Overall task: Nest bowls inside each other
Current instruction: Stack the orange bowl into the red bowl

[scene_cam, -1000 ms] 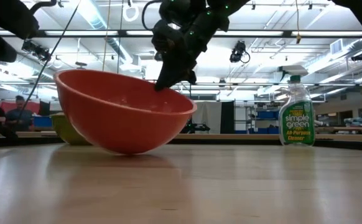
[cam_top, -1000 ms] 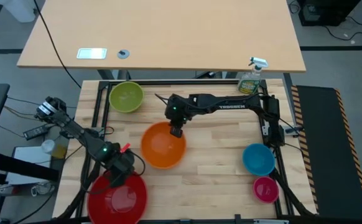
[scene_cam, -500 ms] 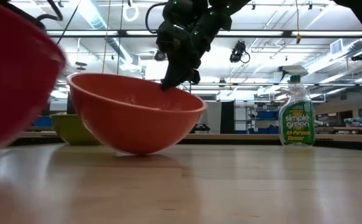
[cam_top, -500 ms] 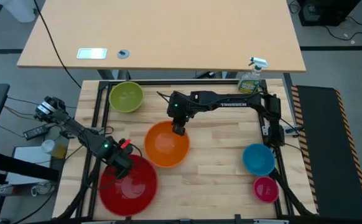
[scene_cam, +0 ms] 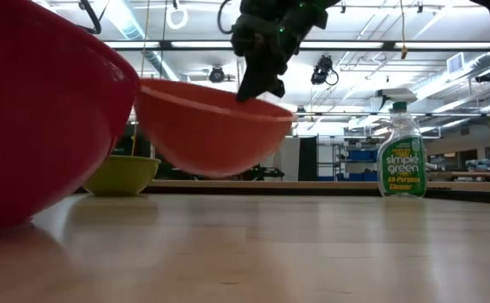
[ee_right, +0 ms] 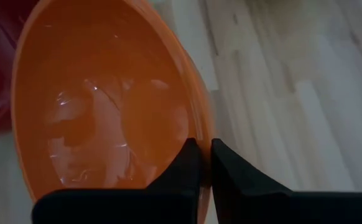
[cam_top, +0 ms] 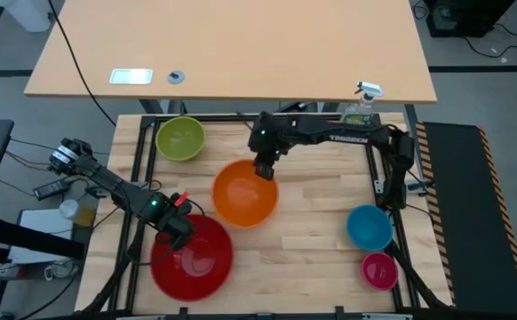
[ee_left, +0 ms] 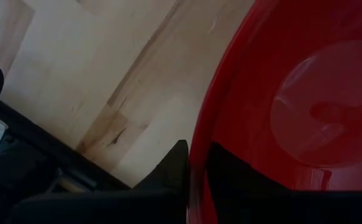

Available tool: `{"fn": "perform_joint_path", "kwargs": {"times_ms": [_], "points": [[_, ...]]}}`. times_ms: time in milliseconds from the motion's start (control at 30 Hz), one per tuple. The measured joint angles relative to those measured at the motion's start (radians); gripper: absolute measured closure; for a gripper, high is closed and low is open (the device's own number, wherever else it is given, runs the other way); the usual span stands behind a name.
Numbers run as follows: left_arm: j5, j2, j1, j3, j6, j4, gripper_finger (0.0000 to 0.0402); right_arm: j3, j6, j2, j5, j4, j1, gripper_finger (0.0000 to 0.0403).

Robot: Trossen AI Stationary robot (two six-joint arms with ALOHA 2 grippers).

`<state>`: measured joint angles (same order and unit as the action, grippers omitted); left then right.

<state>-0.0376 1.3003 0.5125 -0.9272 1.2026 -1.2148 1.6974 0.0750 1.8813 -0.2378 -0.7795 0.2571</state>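
Note:
The red bowl (cam_top: pixel 194 258) is at the table's near left, and my left gripper (cam_top: pixel 177 228) is shut on its rim. The orange bowl (cam_top: pixel 245 193) hangs over the table's middle, just right of the red bowl, and my right gripper (cam_top: pixel 264 171) is shut on its far rim. The lime green bowl (cam_top: pixel 180 139) stands on its base at the far left. The blue bowl (cam_top: pixel 369 227) and the magenta bowl (cam_top: pixel 379 270) stand at the near right. My left gripper pinches the red bowl's left rim (ee_left: pixel 196 163), with one finger (ee_left: pixel 168 177) outside the wall and the other inside. The fingers point down from above. In the low view the bowl's underside (scene_cam: pixel 34 215) reaches down to the table top. My right gripper pinches the orange bowl's far rim (ee_right: pixel 201 134), one finger (ee_right: pixel 184 168) inside and one (ee_right: pixel 231 171) outside. It comes slanting down from the far side. The bowl (scene_cam: pixel 215 126) hangs clear of the table, slightly tilted.
A green spray bottle (cam_top: pixel 358 111) stands at the far right edge. A dark frame (cam_top: pixel 143 160) runs along the table's left, far and right edges. Bare wood (cam_top: pixel 303 240) lies between the orange bowl and the blue one.
My right gripper has risen and gone toward the right and far edges. It has lifted the orange bowl, which stood tilted on the table, clear of it. My left gripper has rolled and drawn the red bowl along the table toward the right, nearer the orange bowl.

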Motion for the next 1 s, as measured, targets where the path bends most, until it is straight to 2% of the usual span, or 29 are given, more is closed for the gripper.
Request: {"fn": "perform_joint_path", "kwargs": {"times_ms": [100,333,600,767,1000], "points": [[-0.009,0.0,0.001,0.0,0.005,0.001,0.0344,0.0,0.0,-0.027,-0.026,0.0,0.021,0.0376],[-0.072,0.0,0.001,0.0,0.085,0.01,0.0323,0.0,0.032,-0.071,-0.195,0.009,0.043,0.0376],[-0.098,0.0,-0.019,-0.022,0.114,0.014,0.0298,0.0,0.056,-0.069,-0.213,0.017,0.008,0.0375],[-0.116,-0.011,-0.019,-0.079,0.076,-0.001,0.028,0.0,0.057,-0.069,-0.23,0.024,-0.014,0.0375],[-0.119,-0.087,-0.015,-0.141,0.005,-0.005,0.0233,0.0,0.064,-0.068,-0.23,0.05,-0.048,0.0375]]}}
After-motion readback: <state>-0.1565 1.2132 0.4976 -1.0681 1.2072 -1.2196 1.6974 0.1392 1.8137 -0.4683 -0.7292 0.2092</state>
